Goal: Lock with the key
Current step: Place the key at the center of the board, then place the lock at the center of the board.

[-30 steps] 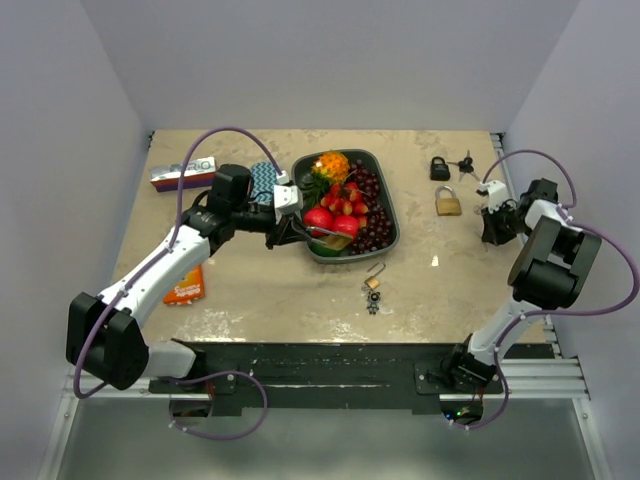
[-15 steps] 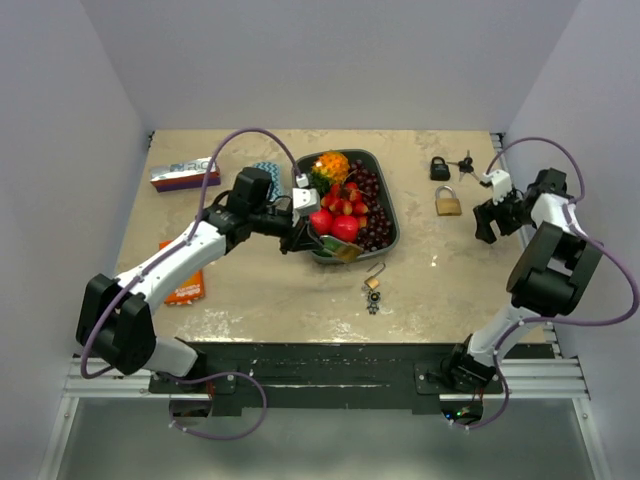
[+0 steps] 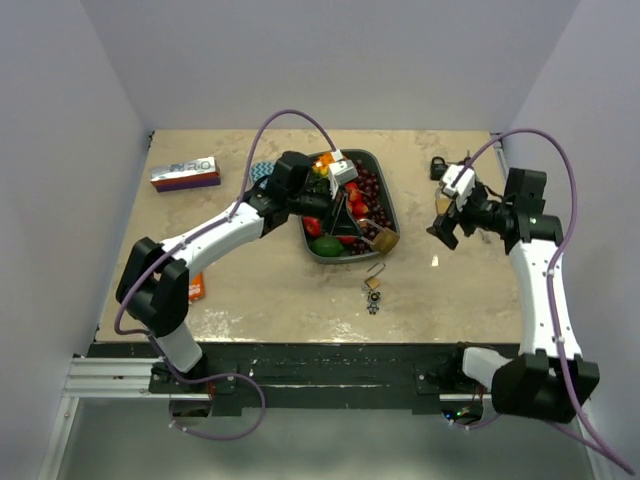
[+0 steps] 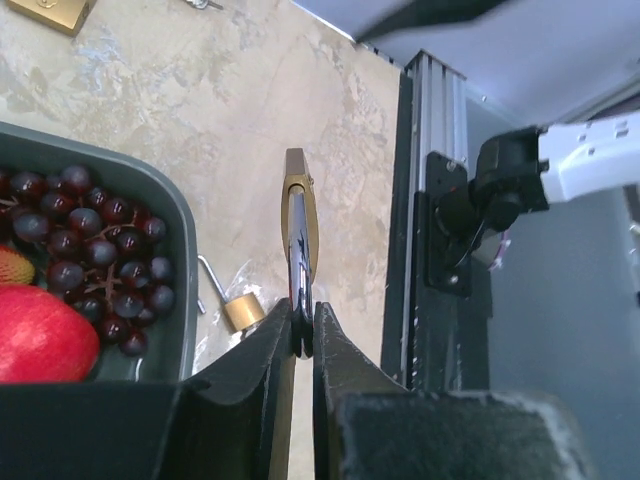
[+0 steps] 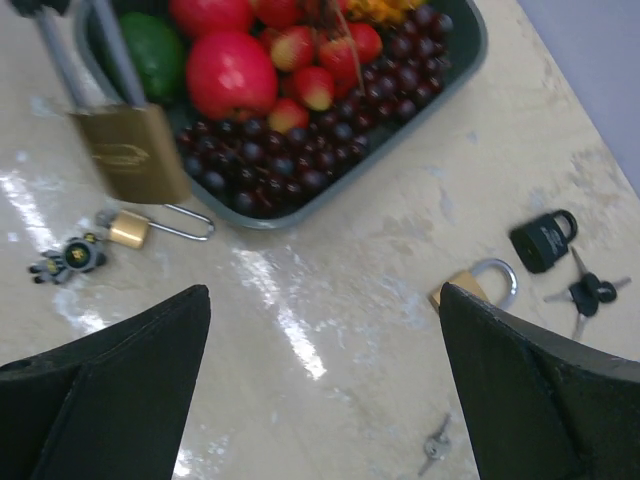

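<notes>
Beige marbled table (image 3: pixel 260 290), pale grey walls (image 3: pixel 320 60) on 3 sides, L gripper (image 4: pixel 303 335) clamped on shackle of brass padlock (image 4: pixel 297 215) above near-right corner of fruit tray (image 4: pixel 180 215), R gripper (image 5: pixel 325 320) wide apart, right of tray, small open padlock (image 3: pixel 373 281) w/ key (image 3: pixel 373 303) on table at tray's near side.

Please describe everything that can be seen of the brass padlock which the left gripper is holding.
The brass padlock has a flat, rectangular, gold-coloured metal body with a faint stamped mark and a long silver steel shackle. The left gripper is shut on the shackle, so the body points away from the fingers. It seems lifted beside the near corner of the dark tray. Whether the shackle is latched cannot be told.
</notes>
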Available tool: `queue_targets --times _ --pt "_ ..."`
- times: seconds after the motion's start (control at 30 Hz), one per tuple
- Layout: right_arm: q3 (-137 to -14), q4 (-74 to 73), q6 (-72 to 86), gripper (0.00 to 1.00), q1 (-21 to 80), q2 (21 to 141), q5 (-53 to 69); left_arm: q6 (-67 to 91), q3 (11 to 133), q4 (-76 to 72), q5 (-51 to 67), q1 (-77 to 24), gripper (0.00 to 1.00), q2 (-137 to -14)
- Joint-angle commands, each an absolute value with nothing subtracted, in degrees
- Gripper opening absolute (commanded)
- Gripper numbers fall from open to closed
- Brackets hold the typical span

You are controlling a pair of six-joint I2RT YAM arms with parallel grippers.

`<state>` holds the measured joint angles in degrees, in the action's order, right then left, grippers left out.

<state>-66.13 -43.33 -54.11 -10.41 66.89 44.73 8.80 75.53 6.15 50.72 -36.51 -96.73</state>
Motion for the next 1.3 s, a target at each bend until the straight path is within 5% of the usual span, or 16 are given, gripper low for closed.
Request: queue_targets --times 0.0,0.83,1.07,1.27 --pt "-61.18 -42.9 -47.99 0.99 -6.51 60.66 48.26 23.35 77.88 -7.53 52.91 -36.39 0.0 -96.85" --pt "-51.42 -23.82 -42.54 0.95 15.03 59.85 31.47 32.26 78.57 -17.75 58.18 -37.71 0.0 -101.51" --pt "-51.68 -22.85 -43.06 0.66 15.73 61.53 29.62 32.34 78.84 -17.93 58.71 -37.71 0.0 -101.69" --pt "-51.94 -23.46 -43.51 0.21 15.91 61.35 29.01 32.26 78.93 -18.02 58.88 -37.53 0.0 -101.87"
